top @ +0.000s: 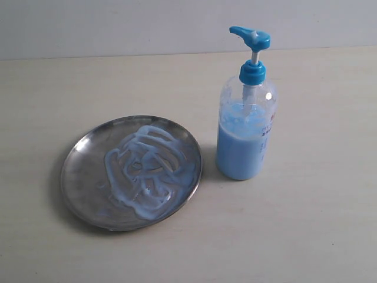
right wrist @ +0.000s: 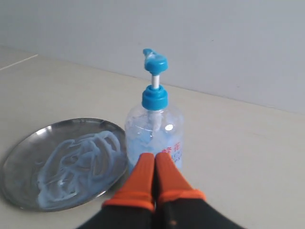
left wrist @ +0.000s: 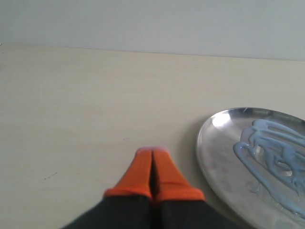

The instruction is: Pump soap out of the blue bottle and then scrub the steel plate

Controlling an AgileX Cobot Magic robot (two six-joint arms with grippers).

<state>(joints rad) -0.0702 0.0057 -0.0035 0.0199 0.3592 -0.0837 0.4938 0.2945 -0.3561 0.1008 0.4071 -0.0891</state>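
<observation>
The steel plate [top: 82, 177] lies on the table left of centre, its middle covered in thick swirled streaks of pale blue soap [top: 150, 171]. Just right of it stands the blue bottle [top: 242, 132], pump head up, about half full. Neither gripper shows in the exterior view. In the left wrist view my left gripper [left wrist: 152, 151] is shut and empty, its orange fingertips [left wrist: 164, 167] beside the plate [left wrist: 219, 152], apart from it. My right gripper [right wrist: 155, 156] is shut and empty too, hovering in front of the bottle [right wrist: 152, 129], with the plate [right wrist: 28, 157] off to one side.
A pale wooden tabletop [top: 318, 224] runs to a plain light wall [top: 118, 23] at the back. Bare table surface surrounds plate and bottle on all sides.
</observation>
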